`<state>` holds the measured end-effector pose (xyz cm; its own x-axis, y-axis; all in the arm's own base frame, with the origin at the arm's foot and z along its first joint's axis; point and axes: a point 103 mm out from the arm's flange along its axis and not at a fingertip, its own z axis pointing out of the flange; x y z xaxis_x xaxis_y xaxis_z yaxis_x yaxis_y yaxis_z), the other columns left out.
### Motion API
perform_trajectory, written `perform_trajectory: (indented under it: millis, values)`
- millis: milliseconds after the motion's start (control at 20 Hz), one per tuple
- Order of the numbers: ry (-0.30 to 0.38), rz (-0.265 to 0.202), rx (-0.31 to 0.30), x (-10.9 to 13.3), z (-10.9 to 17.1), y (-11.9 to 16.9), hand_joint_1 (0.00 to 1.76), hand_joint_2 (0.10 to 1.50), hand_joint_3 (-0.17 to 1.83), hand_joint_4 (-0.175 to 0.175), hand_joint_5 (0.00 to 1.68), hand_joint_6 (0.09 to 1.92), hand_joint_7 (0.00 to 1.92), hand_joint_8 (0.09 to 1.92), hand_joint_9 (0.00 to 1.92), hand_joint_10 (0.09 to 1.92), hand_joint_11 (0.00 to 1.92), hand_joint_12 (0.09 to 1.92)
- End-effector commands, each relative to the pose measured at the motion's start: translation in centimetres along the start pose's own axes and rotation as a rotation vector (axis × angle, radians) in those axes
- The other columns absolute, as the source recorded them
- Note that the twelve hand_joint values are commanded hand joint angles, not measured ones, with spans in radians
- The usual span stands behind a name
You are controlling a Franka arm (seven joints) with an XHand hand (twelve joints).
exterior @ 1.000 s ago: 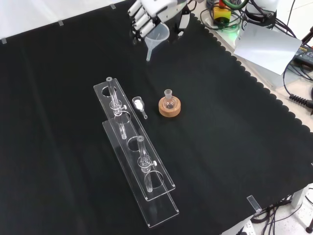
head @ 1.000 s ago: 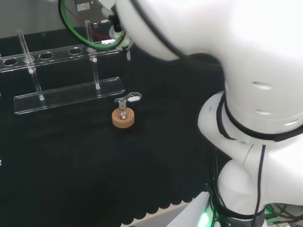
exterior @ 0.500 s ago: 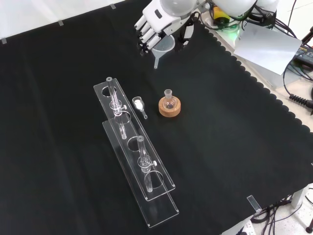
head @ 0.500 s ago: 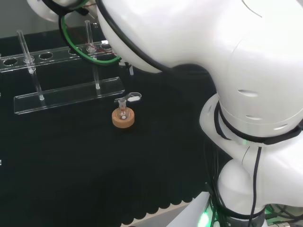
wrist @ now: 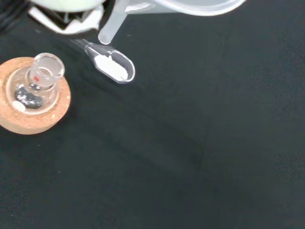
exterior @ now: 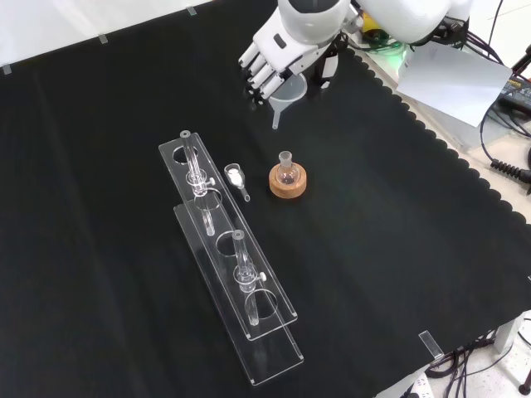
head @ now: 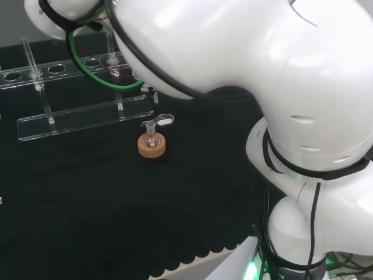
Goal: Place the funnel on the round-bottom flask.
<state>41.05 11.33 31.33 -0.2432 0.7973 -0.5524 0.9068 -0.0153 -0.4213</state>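
Observation:
A small round-bottom flask [exterior: 286,172] stands upright in a cork ring [exterior: 288,184] near the middle of the cloth; in the head view the flask [head: 151,137] sits just left of the arm's links. The wrist view shows its open neck [wrist: 45,67] and something dark inside. The hand [exterior: 278,56] hangs above and behind the flask in the front view, fingers curled round a clear plastic funnel [exterior: 286,94] whose stem points down. The funnel's stem [wrist: 111,27] appears close in the wrist view, off to the side of the flask's neck.
A clear scoop with white powder [exterior: 236,177] lies on the cloth beside the cork ring. A long clear tube rack [exterior: 228,265] with upright tubes stands to the left in the front view. The cloth's scalloped edge [exterior: 431,149] runs along the right.
The hand with the funnel has moved down and right in the front view, closer to the flask. The arm's links now cover more of the head view. The flask stays put.

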Motion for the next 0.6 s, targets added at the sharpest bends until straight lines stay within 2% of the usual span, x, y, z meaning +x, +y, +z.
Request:
perform_trajectory:
  millis: [50,600]
  values:
    - [0.013,-0.026,0.008,1.1,0.8,0.6,0.97,0.7,0.71,0.02,0.59,0.54,0.49,0.65,0.89,0.46,0.52,1.35]
    - [0.028,-0.052,0.03,2.2,2.0,1.2,0.96,0.7,0.71,0.02,0.59,0.55,0.49,0.65,0.89,0.47,0.52,1.35]
